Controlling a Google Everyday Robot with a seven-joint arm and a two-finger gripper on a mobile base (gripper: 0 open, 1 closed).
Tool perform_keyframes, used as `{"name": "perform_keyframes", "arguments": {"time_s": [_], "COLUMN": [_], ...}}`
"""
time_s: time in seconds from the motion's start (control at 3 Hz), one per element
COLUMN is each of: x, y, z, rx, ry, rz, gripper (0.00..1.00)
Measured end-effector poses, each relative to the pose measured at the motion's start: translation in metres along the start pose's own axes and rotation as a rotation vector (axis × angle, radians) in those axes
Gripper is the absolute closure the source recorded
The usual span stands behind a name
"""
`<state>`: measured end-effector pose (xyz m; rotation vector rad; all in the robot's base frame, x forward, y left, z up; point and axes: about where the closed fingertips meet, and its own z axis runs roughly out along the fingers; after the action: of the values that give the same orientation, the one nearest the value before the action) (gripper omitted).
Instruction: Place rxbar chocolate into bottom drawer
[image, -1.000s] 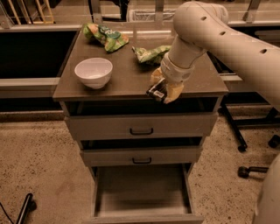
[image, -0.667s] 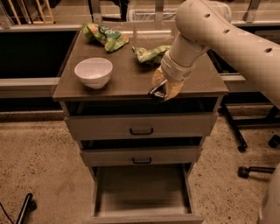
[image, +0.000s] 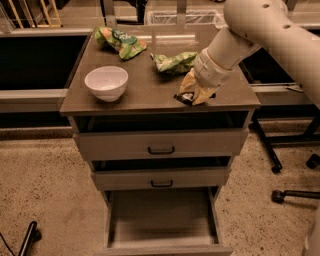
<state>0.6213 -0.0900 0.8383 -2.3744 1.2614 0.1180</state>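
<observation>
My gripper (image: 192, 95) hangs over the front right of the cabinet top, just above its surface. Its yellowish fingers (image: 202, 94) are shut on the rxbar chocolate (image: 183, 98), a small black bar whose dark end sticks out at the lower left of the fingers. The bottom drawer (image: 162, 216) is pulled open below, a wide plain grey tray with nothing in it. The bar is held high above that drawer, over the countertop near its front edge.
A white bowl (image: 106, 82) stands at the left of the cabinet top (image: 145, 92). Two green snack bags (image: 119, 41) (image: 174, 62) lie at the back. Two shallower drawers (image: 161, 144) (image: 161, 178) are shut above the open one. Chair legs with castors (image: 292, 192) stand at the right.
The gripper with the bar has shifted slightly and lifted a little at the front right of the cabinet top. Nothing else has moved.
</observation>
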Motion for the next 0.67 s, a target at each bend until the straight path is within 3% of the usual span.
{"name": "perform_keyframes", "arguments": {"time_s": [0.33, 0.67], "x": [-0.02, -0.042], "y": [0.015, 0.043], "z": [-0.031, -0.058], "rx": [-0.003, -0.013], "ry": [-0.101, -0.104], "rz": [0.06, 0.148], "gripper": [1.0, 1.0]}}
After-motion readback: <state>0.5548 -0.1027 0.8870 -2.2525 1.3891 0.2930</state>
